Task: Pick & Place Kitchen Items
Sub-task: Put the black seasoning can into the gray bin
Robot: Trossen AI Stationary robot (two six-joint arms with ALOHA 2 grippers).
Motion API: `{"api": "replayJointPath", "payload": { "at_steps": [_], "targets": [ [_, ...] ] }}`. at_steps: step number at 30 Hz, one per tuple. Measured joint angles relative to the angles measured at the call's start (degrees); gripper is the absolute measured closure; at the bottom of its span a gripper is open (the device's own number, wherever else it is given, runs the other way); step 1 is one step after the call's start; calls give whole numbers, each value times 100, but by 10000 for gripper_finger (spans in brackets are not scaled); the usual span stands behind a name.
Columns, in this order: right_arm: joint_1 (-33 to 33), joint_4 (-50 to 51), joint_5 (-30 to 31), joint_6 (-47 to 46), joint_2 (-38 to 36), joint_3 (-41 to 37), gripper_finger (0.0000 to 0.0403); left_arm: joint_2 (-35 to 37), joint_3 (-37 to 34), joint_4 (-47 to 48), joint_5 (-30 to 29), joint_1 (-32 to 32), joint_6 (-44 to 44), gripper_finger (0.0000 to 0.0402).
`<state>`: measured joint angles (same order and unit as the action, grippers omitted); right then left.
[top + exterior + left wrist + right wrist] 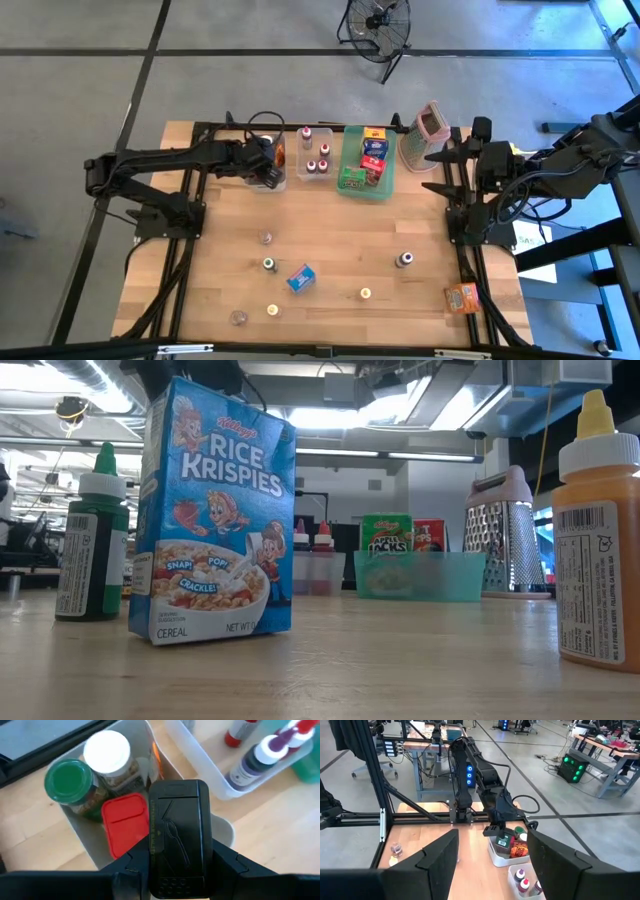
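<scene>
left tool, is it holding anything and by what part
Yes: the left tool grips a black-lidded jar by its lid, over a clear bin of jars. The right tool is open, empty.

High view looks straight down on your whole light wooden table. Low view sits at tabletop level, close in front of the blue Rice Krispies cereal box. Left wrist view peers down into the clear plastic jar bin; right wrist view sees that bin from across the table.

A box grater stands beside the green tray, perhaps touching.
</scene>
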<state>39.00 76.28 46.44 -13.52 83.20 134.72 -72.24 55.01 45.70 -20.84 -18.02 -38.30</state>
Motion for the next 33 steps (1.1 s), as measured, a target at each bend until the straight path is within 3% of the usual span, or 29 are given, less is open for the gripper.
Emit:
{"api": "replayJointPath", "payload": {
  "at_steps": [11,24,33],
  "targets": [
    [-2,-20,-7,50,0,0,164,4,-938,-1170,216,-97,-50,276],
    [-2,-21,-4,66,-2,0,164,2,-967,-1466,-535,-419,-237,276],
    [-2,-21,-7,48,0,0,164,-171,-967,-1433,-574,-463,-393,276]
  ]
}}
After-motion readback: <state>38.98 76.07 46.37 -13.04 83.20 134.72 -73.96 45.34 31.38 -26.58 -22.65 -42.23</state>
